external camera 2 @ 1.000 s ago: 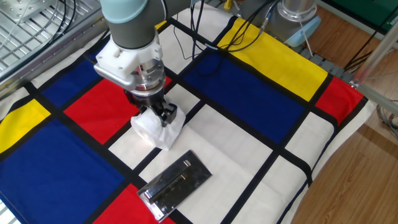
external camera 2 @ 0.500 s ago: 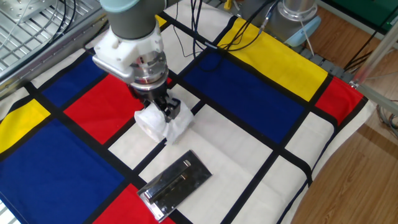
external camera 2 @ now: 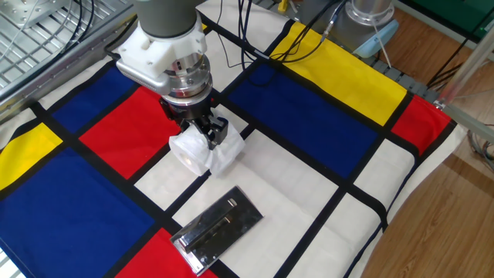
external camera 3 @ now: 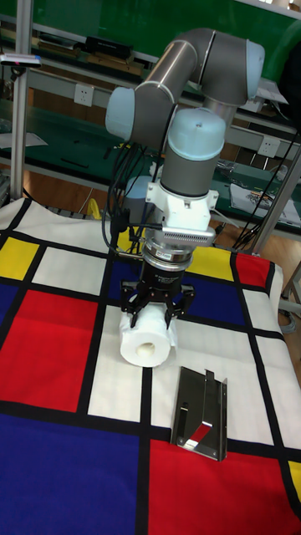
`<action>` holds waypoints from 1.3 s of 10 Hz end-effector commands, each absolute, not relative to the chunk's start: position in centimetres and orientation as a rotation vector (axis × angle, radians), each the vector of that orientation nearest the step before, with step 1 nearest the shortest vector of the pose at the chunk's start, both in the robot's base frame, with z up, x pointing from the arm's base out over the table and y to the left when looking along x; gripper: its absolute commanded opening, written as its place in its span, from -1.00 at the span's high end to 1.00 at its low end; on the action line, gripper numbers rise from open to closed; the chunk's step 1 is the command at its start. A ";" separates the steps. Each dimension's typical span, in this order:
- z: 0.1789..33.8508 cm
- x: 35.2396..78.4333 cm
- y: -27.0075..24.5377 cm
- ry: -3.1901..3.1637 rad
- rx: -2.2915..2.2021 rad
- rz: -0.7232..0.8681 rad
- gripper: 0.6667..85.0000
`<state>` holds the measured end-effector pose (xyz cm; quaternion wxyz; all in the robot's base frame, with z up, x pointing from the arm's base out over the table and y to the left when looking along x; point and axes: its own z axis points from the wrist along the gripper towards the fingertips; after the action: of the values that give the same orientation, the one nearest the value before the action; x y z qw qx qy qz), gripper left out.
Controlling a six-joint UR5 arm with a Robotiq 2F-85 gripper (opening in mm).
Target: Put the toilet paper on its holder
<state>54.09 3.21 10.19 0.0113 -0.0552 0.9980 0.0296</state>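
**A:** How many things were on the bench (external camera 2: 309, 185), and what were they?

**B:** Two. One toilet paper (external camera 2: 202, 152) roll, white, soft and crumpled-looking, a short cylinder with a round hollow core facing the tall fixed camera (external camera 3: 148, 340). One holder (external camera 2: 218, 228), a flat rectangular plate of shiny dark metal with a slim bar along it (external camera 3: 201, 414). It lay near the roll but apart from it.

**A:** And the surface?

**B:** A cloth in red, blue, yellow and white rectangles split by black bands.

**A:** What about the arm?

**B:** One grey arm with one tool (external camera 2: 205, 133), its two black fingers pinching the roll from either side (external camera 3: 155, 308). The roll sat over a white panel; whether it touched the cloth, I could not tell.
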 end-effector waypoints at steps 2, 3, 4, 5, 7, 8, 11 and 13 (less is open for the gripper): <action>10.6 54.5 3.4 3.095 -0.168 0.103 0.99; 10.6 54.5 3.8 3.093 -0.166 0.124 0.99; 10.6 54.4 3.4 3.097 -0.154 0.101 0.99; 10.6 54.7 3.1 3.089 -0.156 0.086 0.99; 10.6 54.9 3.3 3.081 -0.144 0.094 0.99; 10.6 54.8 3.2 3.087 -0.135 0.093 0.99; 10.6 54.7 3.1 3.087 -0.163 0.083 0.99; 10.7 54.4 3.5 3.095 -0.147 0.093 0.99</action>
<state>54.52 3.01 10.48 0.0216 -0.0522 0.9981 0.0230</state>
